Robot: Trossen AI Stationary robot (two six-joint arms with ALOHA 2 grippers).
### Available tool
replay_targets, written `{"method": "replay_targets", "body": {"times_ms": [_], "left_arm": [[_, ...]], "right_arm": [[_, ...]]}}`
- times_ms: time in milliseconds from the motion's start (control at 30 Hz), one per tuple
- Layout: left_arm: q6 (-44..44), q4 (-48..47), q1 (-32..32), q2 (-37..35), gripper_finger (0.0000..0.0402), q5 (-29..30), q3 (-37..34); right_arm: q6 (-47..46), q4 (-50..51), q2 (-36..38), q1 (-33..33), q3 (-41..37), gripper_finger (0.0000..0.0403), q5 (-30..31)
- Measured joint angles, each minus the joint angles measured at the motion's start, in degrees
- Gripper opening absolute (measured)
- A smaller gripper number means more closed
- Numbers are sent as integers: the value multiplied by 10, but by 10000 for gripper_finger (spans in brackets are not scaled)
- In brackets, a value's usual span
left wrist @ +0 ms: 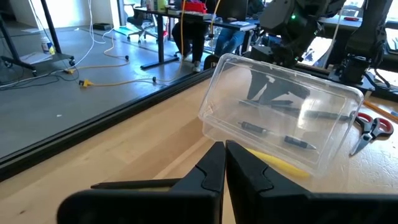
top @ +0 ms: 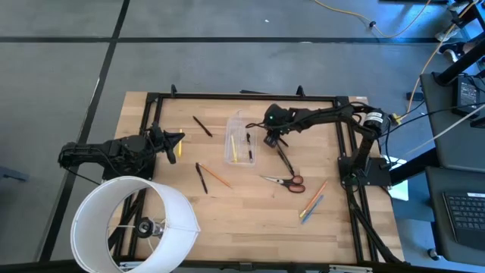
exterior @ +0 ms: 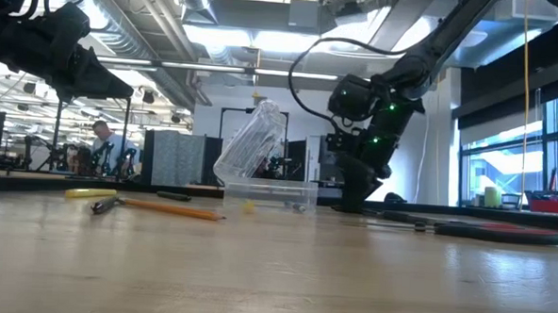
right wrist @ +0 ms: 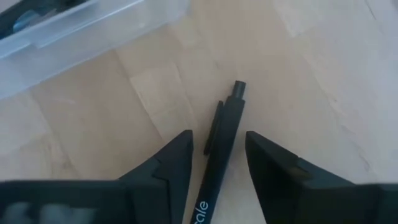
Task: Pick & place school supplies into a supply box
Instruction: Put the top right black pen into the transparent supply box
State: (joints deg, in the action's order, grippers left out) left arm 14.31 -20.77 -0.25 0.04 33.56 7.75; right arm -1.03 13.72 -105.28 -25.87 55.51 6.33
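Observation:
The clear supply box (top: 241, 142) stands mid-table with its lid tipped up (exterior: 253, 141); a yellow pencil (top: 233, 149) and a black pen (top: 248, 142) lie inside. My right gripper (right wrist: 217, 140) is low over the table just right of the box, open, with its fingers on either side of a black pen (right wrist: 225, 124) that lies flat, and a gap shows on both sides. My left gripper (left wrist: 224, 152) is shut on nothing, left of the box, beside a yellow pen (top: 173, 149). The red-handled scissors (top: 285, 180) lie on the table near the front.
Loose on the wood are a black pen (top: 202, 126) left of the box, another black pen (top: 201, 178) beside an orange pencil (top: 218, 177), and an orange pencil with a blue pen (top: 312, 203) near the right. A large white cylinder (top: 129, 224) stands at the near left corner.

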Motion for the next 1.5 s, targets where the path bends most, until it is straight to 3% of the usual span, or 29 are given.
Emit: {"method": "replay_targets", "body": {"times_ms": [400, 667, 1500], "left_arm": [[0, 0, 0, 0, 6, 0, 0], [0, 0, 0, 0, 7, 0, 0], [0, 0, 0, 0, 8, 1, 0]], "right_arm": [[13, 0, -1, -1, 0, 55, -28], [11, -4, 0, -1, -1, 65, -29], [-5, 30, 16, -1, -1, 48, -35]]}}
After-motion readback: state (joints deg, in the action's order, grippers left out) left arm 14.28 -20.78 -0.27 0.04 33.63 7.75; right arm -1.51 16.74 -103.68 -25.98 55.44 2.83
